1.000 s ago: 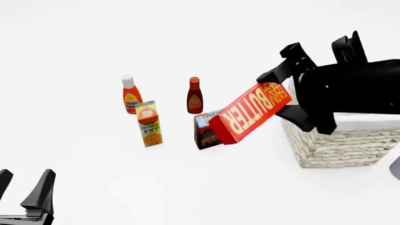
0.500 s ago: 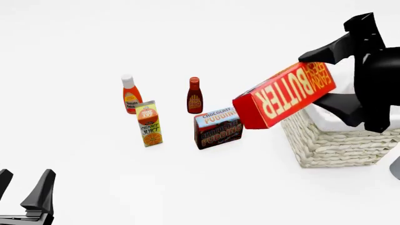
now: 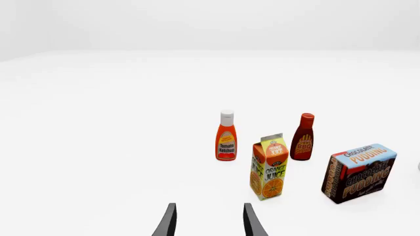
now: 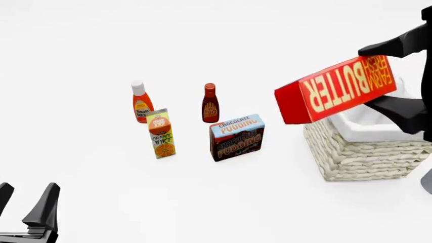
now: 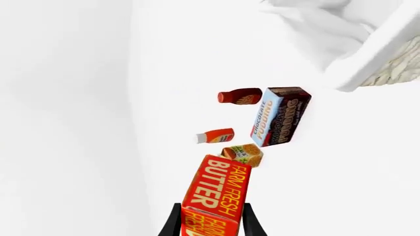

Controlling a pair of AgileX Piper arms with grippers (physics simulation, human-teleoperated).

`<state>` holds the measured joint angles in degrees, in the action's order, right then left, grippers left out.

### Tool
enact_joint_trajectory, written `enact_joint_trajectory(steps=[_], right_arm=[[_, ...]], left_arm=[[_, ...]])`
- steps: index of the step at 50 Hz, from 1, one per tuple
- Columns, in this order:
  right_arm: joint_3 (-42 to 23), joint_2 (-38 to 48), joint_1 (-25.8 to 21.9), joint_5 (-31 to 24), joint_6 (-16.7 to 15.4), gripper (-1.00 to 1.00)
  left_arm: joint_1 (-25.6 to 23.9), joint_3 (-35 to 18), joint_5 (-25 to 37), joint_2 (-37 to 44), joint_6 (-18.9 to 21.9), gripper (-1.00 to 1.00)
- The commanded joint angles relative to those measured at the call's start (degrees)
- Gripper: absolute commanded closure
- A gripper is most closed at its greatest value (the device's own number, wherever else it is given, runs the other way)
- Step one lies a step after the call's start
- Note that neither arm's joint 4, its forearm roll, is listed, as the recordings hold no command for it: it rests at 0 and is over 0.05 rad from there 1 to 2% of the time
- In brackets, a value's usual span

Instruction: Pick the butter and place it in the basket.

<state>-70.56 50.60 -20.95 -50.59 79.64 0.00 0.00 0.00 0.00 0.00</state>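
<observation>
Here, in order of size.
Worktop: white, carries the groceries.
Basket: at 3 o'clock, cloth-lined.
Butter: aloft, tilted, over the basket's near-left rim.
Right end effector: clenched on the butter's end.
Pudding box: centre, upright.
Left end effector: at 7 o'clock, fingers parted, holding nothing.

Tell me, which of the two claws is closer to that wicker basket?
Right. The right gripper hangs just above the basket, clamping the butter over its near-left rim. The left gripper sits open, far off at the table's near-left corner.
</observation>
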Motion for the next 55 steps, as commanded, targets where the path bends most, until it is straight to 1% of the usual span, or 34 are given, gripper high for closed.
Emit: enact_joint_trajectory(steps=[1,5,18,25,27,42,55], right_arm=[[-0.17,-1.31,3.18,1.02,2.50,1.00],[0.29,-1.40,5.02,1.44,3.14,1.00],[1.64,-0.79,9.01,2.69,3.67,1.00],[1.91,-1.26,10.10,2.10,4.08,1.00],[2.27,-1.40,11.03,2.15,4.40,1.00],[3.52,-0.41,13.38,3.93,5.83,1.00],[3.51,1.21,16.63,5.64,5.91,1.00]], left_arm=[[0.00,0.00,0.00,0.00,0.00,-1.00],[0.00,0.00,0.00,0.00,0.00,-1.00],[0.00,0.00,0.00,0.00,0.00,-1.00],[0.00,0.00,0.00,0.00,0.00,-1.00],[0.00,0.00,0.00,0.00,0.00,-1.00],[0.00,0.00,0.00,0.00,0.00,-1.00],[0.00,0.00,0.00,0.00,0.00,-1.00]])
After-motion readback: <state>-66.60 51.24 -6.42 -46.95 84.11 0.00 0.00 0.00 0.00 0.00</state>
